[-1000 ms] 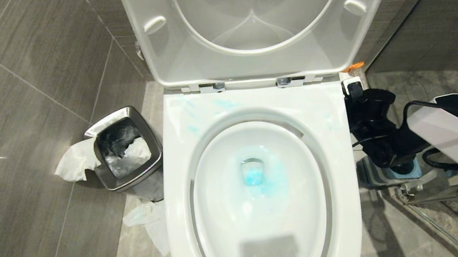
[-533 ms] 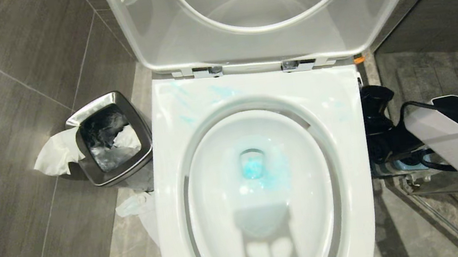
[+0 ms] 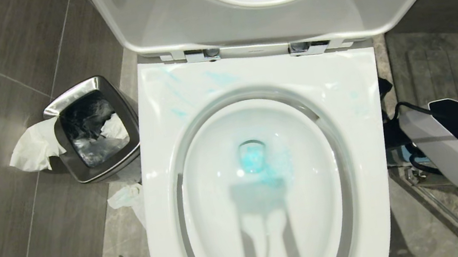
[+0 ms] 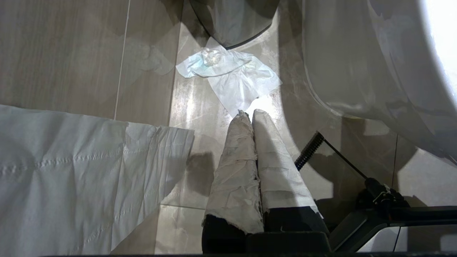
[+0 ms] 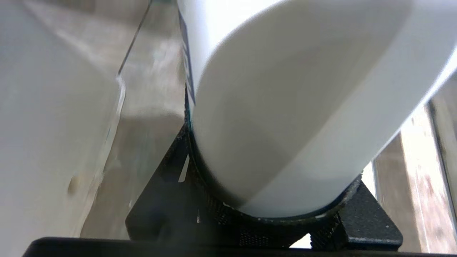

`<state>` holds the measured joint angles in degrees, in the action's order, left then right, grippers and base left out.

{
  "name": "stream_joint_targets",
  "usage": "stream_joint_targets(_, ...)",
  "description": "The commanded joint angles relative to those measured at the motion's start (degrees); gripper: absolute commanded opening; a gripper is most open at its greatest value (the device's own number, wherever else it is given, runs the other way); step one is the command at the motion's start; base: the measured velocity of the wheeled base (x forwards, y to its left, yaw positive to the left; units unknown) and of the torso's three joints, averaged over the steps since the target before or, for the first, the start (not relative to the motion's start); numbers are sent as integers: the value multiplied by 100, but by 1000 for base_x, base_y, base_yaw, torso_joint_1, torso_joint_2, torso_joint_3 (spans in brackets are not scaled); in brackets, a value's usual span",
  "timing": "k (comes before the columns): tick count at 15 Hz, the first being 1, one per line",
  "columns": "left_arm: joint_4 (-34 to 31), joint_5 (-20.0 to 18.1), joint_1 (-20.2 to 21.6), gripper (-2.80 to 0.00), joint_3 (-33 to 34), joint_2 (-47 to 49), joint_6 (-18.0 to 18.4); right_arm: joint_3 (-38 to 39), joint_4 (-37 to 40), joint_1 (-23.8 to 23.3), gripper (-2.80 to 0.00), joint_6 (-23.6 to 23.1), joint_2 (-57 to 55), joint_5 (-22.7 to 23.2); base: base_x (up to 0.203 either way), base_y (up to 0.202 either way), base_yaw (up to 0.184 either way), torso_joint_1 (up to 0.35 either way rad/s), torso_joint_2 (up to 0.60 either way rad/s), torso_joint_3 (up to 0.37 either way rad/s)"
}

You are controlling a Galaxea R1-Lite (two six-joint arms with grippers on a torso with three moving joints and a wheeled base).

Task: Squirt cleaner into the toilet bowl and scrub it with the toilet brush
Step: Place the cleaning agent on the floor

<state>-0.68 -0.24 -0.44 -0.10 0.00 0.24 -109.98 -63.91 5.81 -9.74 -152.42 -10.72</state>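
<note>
Beside the toilet bowl, the right hand has risen a little, clamped on a white bottle; the left hand hangs parked, fingers together. Cleaner tints the bowl's water: squirting is probably done and scrubbing comes next.

No readable text, label, brand or number shows on anything.

White right arm shell, black cable, left tool fingers paper-wrapped, black base
</note>
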Motion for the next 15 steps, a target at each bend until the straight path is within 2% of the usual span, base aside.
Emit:
stream_joint_targets(1, 13, -2, 9, -280, 1, 9, -4, -301, 36, 16, -280, -28, -253, -5, 0, 0, 0, 2, 7, -26)
stream_joint_targets(5, 33, -2, 0, -280, 10, 9, -33, -143, 27, 68, -280, -28, -98, -79, 0, 0, 0, 0, 0, 0)
stream_joint_targets(9, 33, -2, 0, -280, 10, 9, -33, 540, -57, 121, -280, 14, 207, -113, 0, 0, 0, 0, 0, 0)
stream_joint_targets(13, 33, -2, 0, -280, 10, 9, -33, 1365, -560, 143, -280, 77, 484, -116, 0, 0, 0, 0, 0, 0)
stream_joint_targets(15, 33, -2, 0, -280, 10, 9, -33, 1535, -714, 139, -280, 112, 534, -115, 0, 0, 0, 0, 0, 0)
